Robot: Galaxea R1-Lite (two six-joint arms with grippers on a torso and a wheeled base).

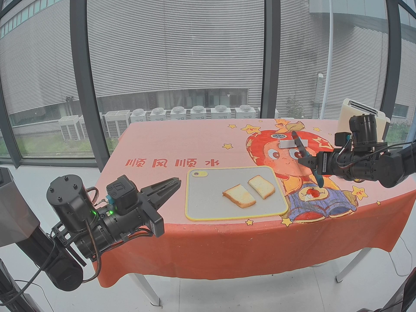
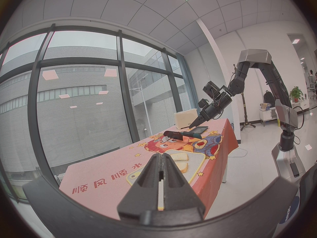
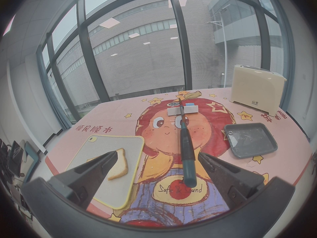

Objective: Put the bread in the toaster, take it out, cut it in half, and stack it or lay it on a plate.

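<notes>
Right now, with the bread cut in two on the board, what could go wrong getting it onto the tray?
1. The knife lies between the board and the tray, below the open right tool. A low carry across could catch it.
2. The two halves lie close together, so gripping one may shove the other, or crush the soft slice.

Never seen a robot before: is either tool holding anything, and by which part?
Nothing is held. The right tool is open above the teal-handled knife on the orange-clothed table; the left tool is shut, empty.
</notes>
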